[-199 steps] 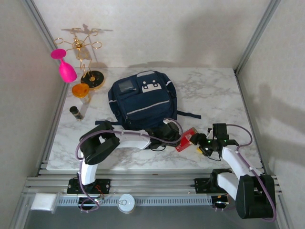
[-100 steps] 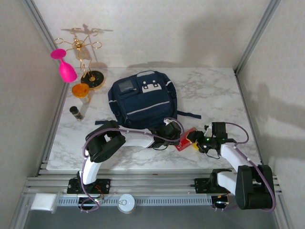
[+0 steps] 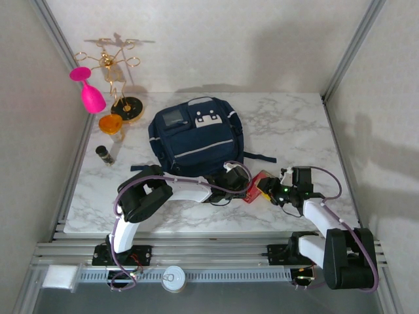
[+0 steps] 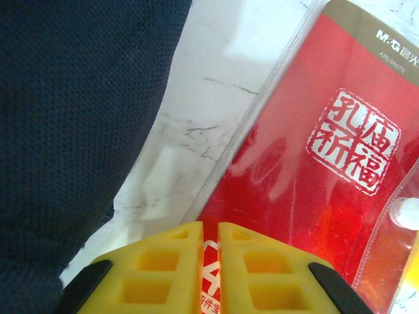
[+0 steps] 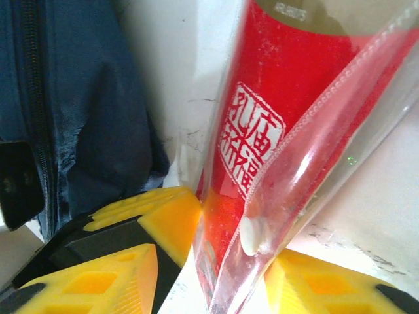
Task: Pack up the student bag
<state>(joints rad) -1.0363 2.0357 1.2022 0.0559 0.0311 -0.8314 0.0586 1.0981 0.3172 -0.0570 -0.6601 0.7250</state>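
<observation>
Red packet (image 3: 251, 195): partly hidden in top view, cut off by frame edges in wrist views, fine print too small to read. Student bag (image 3: 196, 134): near edge behind left arm (image 3: 190, 190).

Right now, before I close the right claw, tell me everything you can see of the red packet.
The red packet is a glossy clear-plastic sleeve over a red card with a white seal-style stamp, a brownish band printed M&G, and a white snap. It sits on the marble table beside the student bag, partly tilted up. The left claw is nearly shut just above one end; the right claw straddles it, open.
</observation>
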